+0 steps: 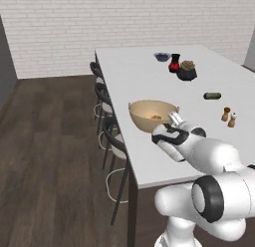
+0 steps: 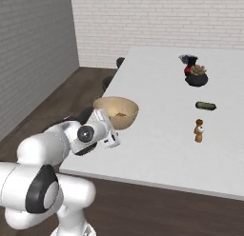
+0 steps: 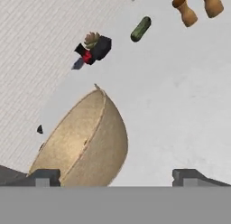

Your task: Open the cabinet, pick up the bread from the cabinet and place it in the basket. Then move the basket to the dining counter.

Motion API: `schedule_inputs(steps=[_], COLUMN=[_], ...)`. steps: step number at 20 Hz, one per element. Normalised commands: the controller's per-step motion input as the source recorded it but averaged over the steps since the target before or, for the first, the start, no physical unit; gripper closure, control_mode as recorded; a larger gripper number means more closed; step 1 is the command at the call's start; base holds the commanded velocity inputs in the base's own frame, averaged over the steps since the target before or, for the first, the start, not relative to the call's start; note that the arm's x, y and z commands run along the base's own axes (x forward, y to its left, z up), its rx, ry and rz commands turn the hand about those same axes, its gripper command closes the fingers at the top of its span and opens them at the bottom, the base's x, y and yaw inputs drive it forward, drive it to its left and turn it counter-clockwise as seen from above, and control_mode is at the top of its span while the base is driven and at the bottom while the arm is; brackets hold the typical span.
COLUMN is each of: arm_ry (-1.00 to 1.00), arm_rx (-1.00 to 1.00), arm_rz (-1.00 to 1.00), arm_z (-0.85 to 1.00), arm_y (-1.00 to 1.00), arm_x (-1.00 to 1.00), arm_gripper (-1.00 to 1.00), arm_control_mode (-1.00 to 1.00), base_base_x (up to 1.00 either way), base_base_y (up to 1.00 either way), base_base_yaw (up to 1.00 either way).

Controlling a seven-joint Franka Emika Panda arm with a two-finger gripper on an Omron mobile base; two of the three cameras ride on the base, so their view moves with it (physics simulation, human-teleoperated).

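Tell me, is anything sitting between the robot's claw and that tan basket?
Nothing visible does. The open gripper sits right beside the basket, which stands on the counter near its stool-side edge. The pickle, the shakers and the potted plant all lie farther along the top, beyond it.

Both base views looked forward and down from behind the arm, sharing the white table [image 1: 149,156] and basket [image 1: 147,116], while the hand view sat close, tilted.
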Motion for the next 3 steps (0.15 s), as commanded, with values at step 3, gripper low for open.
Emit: schedule_inputs(steps=[3], arm_ry=[0.0], arm_rx=[0.0], arm_rz=[0.0], arm_z=[1.0], arm_y=[0.05], arm_x=[-0.25], arm_gripper=[-1.0], arm_control_mode=[-1.0], base_base_x=[0.0], base_base_y=[0.0], base_base_yaw=[0.0])
